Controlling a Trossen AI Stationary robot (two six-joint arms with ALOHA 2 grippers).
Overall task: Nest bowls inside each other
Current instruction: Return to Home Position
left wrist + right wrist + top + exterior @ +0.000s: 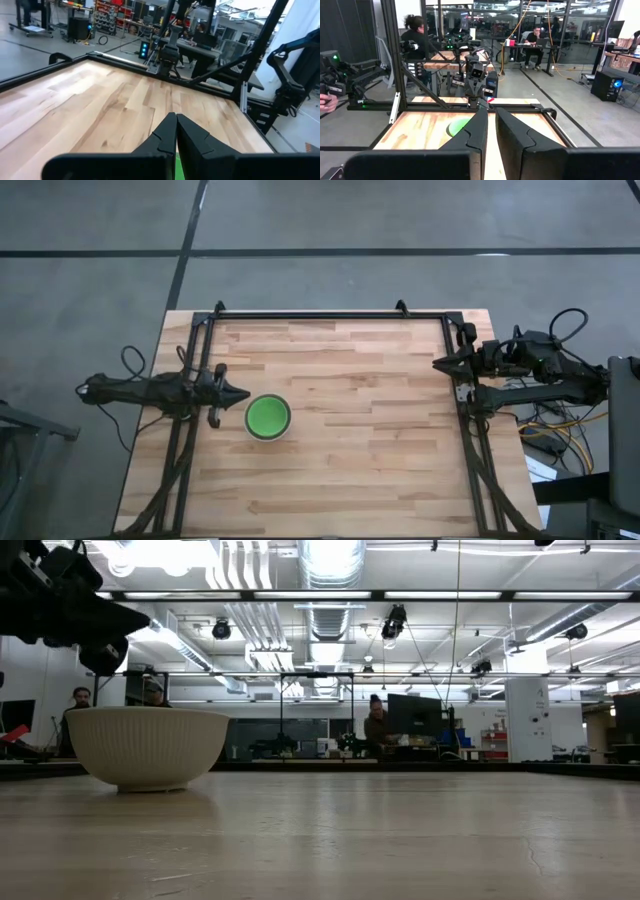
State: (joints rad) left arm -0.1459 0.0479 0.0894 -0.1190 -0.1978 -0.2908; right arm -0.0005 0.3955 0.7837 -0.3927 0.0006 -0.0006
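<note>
nested bowls on the desk, both arms clear of them
we see the bowls (268, 417) stacked as one at the left-centre of the desk (350, 470), green inside, the pale bowl (147, 747) outermost. the left hand (243, 393) hangs just beside the stack on its left, fingers pressed together. the right hand (438, 363) waits at the desk's right edge, well apart; its fingers seem all but pressed together, with a thin slit showing.

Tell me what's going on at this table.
Neither gripper holds a bowl. The bowls sit as one nested stack left of the table's middle, green showing on top and a pale bowl outermost. The left gripper hovers beside the stack, fingers shut and empty. The right gripper waits off at the table's right edge.
</note>
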